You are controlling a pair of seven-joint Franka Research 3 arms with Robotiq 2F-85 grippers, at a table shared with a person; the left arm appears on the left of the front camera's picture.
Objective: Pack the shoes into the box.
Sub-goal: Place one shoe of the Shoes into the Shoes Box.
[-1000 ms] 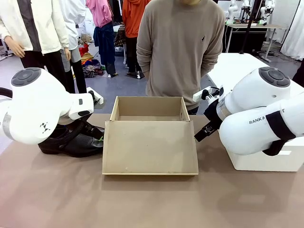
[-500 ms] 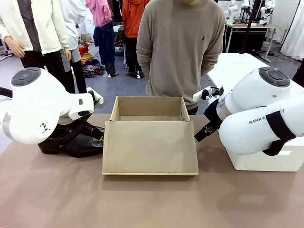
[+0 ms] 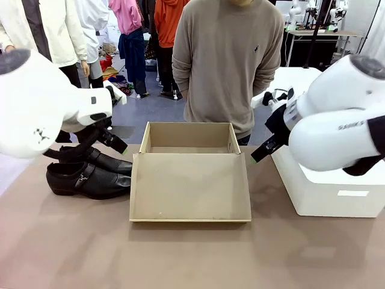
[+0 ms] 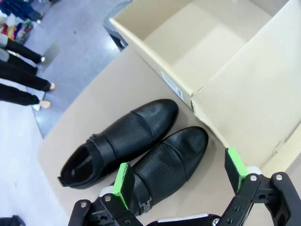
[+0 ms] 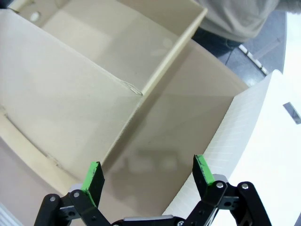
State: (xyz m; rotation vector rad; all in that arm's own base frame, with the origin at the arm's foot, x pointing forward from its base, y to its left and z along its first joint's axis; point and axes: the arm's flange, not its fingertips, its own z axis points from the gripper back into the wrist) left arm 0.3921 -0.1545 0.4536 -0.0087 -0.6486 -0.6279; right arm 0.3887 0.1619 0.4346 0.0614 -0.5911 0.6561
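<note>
Both shoes (image 3: 90, 174) lie outside the empty open box (image 3: 187, 137), none packed yet; the left gripper (image 4: 178, 175) gapes above them, the right gripper (image 5: 148, 173) equally wide, each holding nothing.

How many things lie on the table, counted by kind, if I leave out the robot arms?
Black shoes: 2
Brown cardboard box: 1
White block: 1
Total: 4
</note>
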